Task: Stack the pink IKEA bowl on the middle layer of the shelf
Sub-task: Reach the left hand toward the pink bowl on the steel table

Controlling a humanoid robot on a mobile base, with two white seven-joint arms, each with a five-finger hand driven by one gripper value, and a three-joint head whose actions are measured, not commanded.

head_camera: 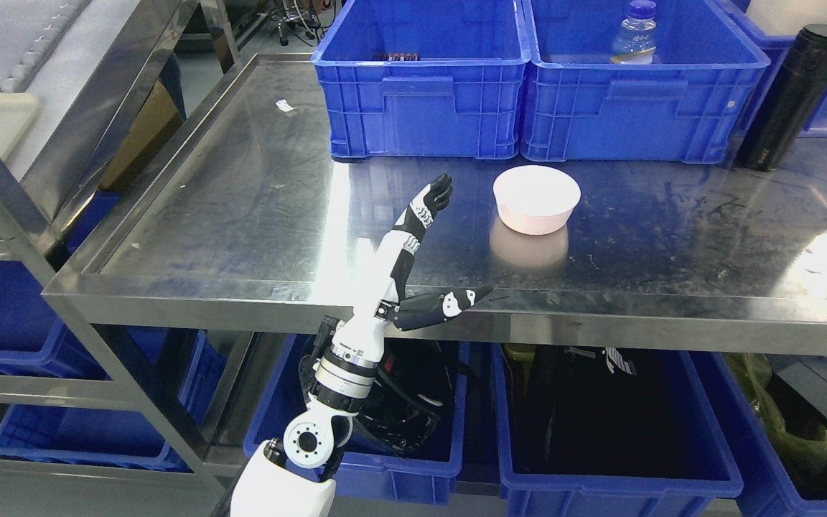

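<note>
Fingers (433, 201) spread above steel shelf (241, 208), blue bins (421, 108) behind.

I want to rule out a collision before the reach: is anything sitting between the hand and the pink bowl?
Nothing visible does. The left hand is open, fingers pointing up and right toward the pink bowl, with only bare steel shelf between them. The blue crates stand behind the bowl, off that path.

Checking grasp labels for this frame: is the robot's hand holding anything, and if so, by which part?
Nothing is held. The left hand is open, fingers extended, apart from the pink bowl, which sits upright on the steel shelf to the hand's right.
</note>
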